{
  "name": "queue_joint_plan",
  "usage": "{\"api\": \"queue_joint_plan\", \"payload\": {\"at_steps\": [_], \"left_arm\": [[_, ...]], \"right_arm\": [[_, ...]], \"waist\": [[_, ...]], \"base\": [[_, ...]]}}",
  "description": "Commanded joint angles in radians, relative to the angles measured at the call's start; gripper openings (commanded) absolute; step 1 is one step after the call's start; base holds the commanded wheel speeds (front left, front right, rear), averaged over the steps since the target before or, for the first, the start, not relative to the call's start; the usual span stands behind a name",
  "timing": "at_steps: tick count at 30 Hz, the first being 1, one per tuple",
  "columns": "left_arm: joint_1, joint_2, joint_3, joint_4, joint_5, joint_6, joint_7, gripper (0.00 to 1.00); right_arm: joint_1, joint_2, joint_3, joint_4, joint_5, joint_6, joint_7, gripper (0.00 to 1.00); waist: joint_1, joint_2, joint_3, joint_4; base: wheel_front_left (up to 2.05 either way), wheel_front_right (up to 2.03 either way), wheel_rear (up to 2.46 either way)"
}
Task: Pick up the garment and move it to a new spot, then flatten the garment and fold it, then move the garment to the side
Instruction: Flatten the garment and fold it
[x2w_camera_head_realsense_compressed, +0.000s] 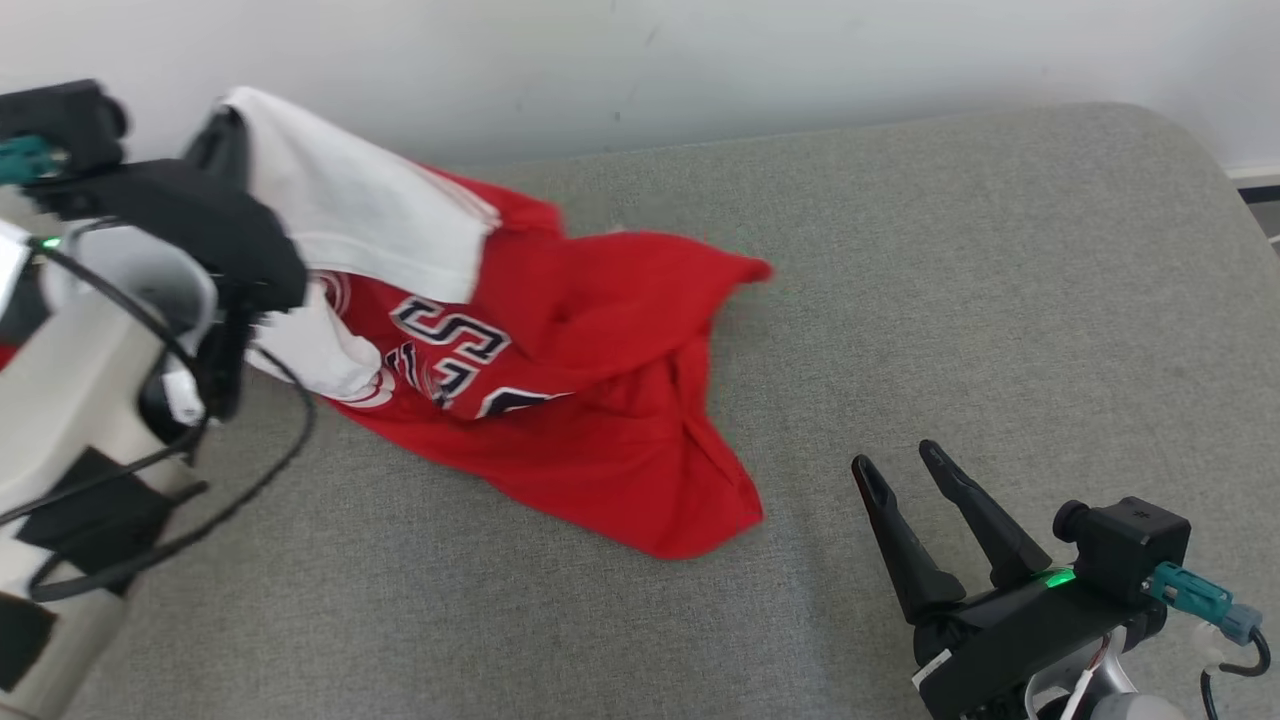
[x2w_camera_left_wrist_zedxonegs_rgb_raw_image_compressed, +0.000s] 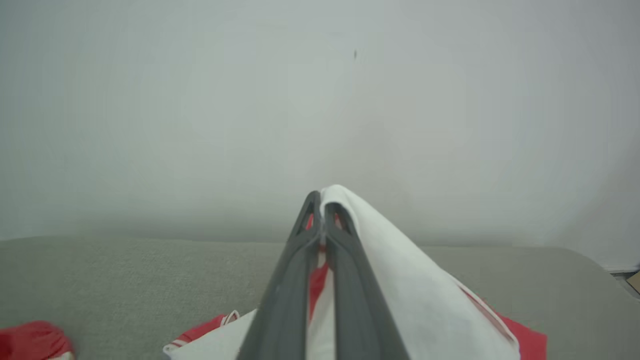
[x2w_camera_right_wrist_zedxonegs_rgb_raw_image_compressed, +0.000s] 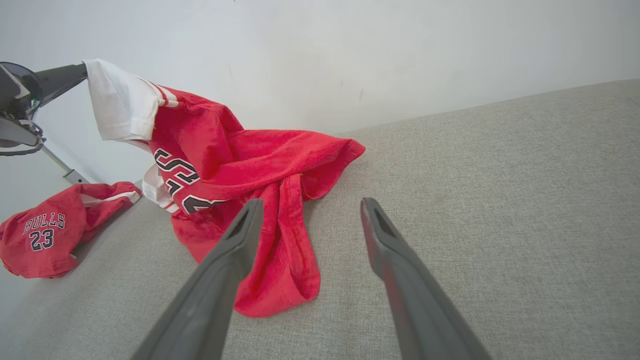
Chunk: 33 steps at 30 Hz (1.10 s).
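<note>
The garment (x2w_camera_head_realsense_compressed: 600, 400) is a red jersey with white sleeves and dark lettering. It hangs half lifted over the grey cushion, its lower body still resting there. My left gripper (x2w_camera_head_realsense_compressed: 222, 125) is at the upper left, shut on the white sleeve (x2w_camera_head_realsense_compressed: 370, 220) and holding it up. In the left wrist view the fingers (x2w_camera_left_wrist_zedxonegs_rgb_raw_image_compressed: 320, 197) are pressed together with white cloth (x2w_camera_left_wrist_zedxonegs_rgb_raw_image_compressed: 400, 280) draped over the right one. My right gripper (x2w_camera_head_realsense_compressed: 896, 458) stands open at the lower right, apart from the jersey. In the right wrist view the right gripper (x2w_camera_right_wrist_zedxonegs_rgb_raw_image_compressed: 312, 202) points at the jersey's lower hem (x2w_camera_right_wrist_zedxonegs_rgb_raw_image_compressed: 280, 280).
The grey cushioned surface (x2w_camera_head_realsense_compressed: 1000, 300) ends at a white wall (x2w_camera_head_realsense_compressed: 700, 60) behind and rounds off at the far right. A second red piece printed BULLS 23 (x2w_camera_right_wrist_zedxonegs_rgb_raw_image_compressed: 45, 240) lies crumpled at the surface's left end, beyond the jersey.
</note>
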Motion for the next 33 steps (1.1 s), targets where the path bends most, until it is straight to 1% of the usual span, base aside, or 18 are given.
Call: {"api": "queue_joint_plan", "payload": {"at_steps": [1, 3, 4, 5, 6, 14, 17, 20, 24, 28, 30, 33], "left_arm": [[0.011, 0.010, 0.008, 0.009, -0.006, 0.006, -0.009, 0.00], [0.017, 0.027, 0.021, 0.041, -0.008, 0.018, -0.022, 0.00], [0.019, 0.034, 0.022, 0.059, -0.006, 0.021, -0.021, 0.03], [0.021, 0.036, 0.021, 0.074, -0.007, 0.025, -0.013, 0.78], [0.024, 0.036, 0.019, 0.088, -0.010, 0.026, -0.009, 1.00], [0.071, 0.025, 0.025, 0.133, -0.037, 0.006, -0.032, 1.00], [0.097, 0.035, 0.033, 0.119, -0.044, -0.004, -0.046, 1.00], [0.119, 0.040, 0.044, 0.075, -0.055, -0.012, -0.071, 1.00], [0.172, 0.047, 0.044, -0.043, -0.056, -0.019, -0.115, 1.00], [0.259, 0.064, 0.043, -0.212, -0.046, -0.009, -0.169, 1.00], [0.312, 0.070, 0.048, -0.314, -0.042, 0.007, -0.189, 1.00], [0.389, 0.093, 0.045, -0.458, -0.005, 0.040, -0.208, 1.00]], "right_arm": [[0.001, -0.002, 0.000, -0.004, -0.006, 0.000, 0.003, 1.00], [0.005, -0.002, 0.003, -0.007, -0.010, 0.000, 0.006, 1.00], [0.006, -0.002, 0.003, -0.009, -0.013, 0.000, 0.009, 1.00], [0.006, -0.002, 0.004, -0.011, -0.013, 0.000, 0.013, 1.00], [0.007, -0.002, 0.005, -0.013, -0.015, 0.000, 0.015, 1.00], [0.016, -0.002, -0.009, -0.024, -0.026, 0.000, 0.031, 1.00], [0.022, -0.002, -0.015, -0.028, -0.028, 0.000, 0.037, 1.00], [0.034, -0.002, -0.018, -0.029, -0.027, 0.000, 0.040, 1.00], [0.043, -0.002, -0.026, -0.034, -0.029, 0.000, 0.048, 1.00], [0.054, -0.003, -0.035, -0.037, -0.032, 0.000, 0.054, 1.00], [0.058, -0.002, -0.040, -0.040, -0.034, 0.000, 0.057, 1.00], [0.056, -0.002, -0.045, -0.042, -0.041, 0.000, 0.067, 1.00]], "waist": [[0.0000, 0.0001, 0.001, 0.000], [0.0000, 0.0001, 0.001, 0.000], [0.0000, 0.0001, 0.001, 0.000], [0.0000, 0.0001, 0.002, 0.000], [0.0000, 0.0001, 0.003, -0.001], [0.0000, 0.0001, -0.006, 0.018], [0.0000, 0.0001, -0.023, 0.039], [0.0000, 0.0001, -0.039, 0.058], [0.0000, 0.0001, -0.055, 0.087], [0.0000, 0.0001, -0.073, 0.115], [0.0000, 0.0001, -0.078, 0.129], [0.0000, 0.0001, -0.077, 0.151]], "base": [[0.00, 0.00, 0.00], [0.00, 0.00, 0.00], [0.00, 0.00, 0.00], [0.00, 0.00, 0.00], [0.00, 0.00, 0.00], [0.00, 0.00, 0.00], [0.00, 0.00, 0.00], [0.00, 0.00, 0.00], [0.00, 0.00, 0.00], [0.00, 0.00, 0.00], [0.00, 0.00, 0.00], [0.00, 0.00, 0.00]]}}
